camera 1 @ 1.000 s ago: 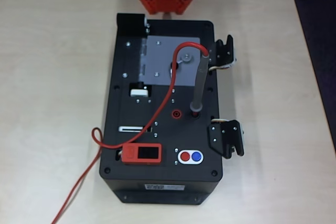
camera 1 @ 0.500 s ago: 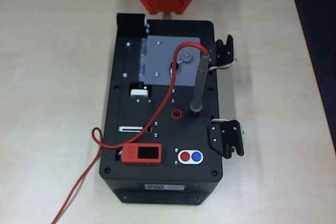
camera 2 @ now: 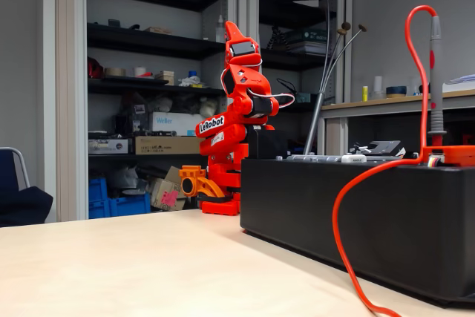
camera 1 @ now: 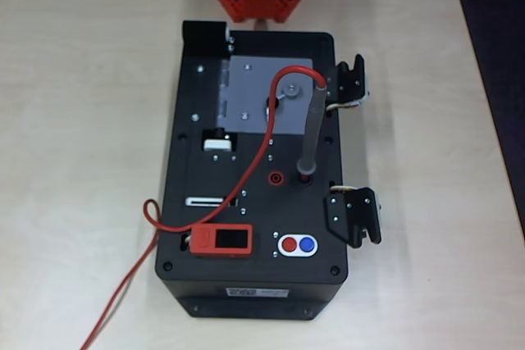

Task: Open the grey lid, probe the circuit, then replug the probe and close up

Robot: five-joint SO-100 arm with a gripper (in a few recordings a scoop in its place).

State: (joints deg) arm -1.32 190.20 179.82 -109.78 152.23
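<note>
End effector (camera 2: 232,31): points upward atop the folded orange arm (camera 2: 226,139), well apart from the work, grips nothing; cannot tell whether fingers sit apart or together. Parked pose, probably for clearance. Grey lid (camera 1: 254,92): lies flat and shut on the black box (camera 1: 205,194). Probe (camera 1: 310,133): stands upright, plugged into its socket, red cable (camera 1: 131,272) trailing off the box. Fits either lid never lifted or closed up again. Pale wooden tabletop (camera 1: 82,120); cluttered shelves (camera 2: 148,35) behind.

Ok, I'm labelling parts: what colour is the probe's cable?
Red. The probe cable shows best in the overhead view, running across the black box.
</note>
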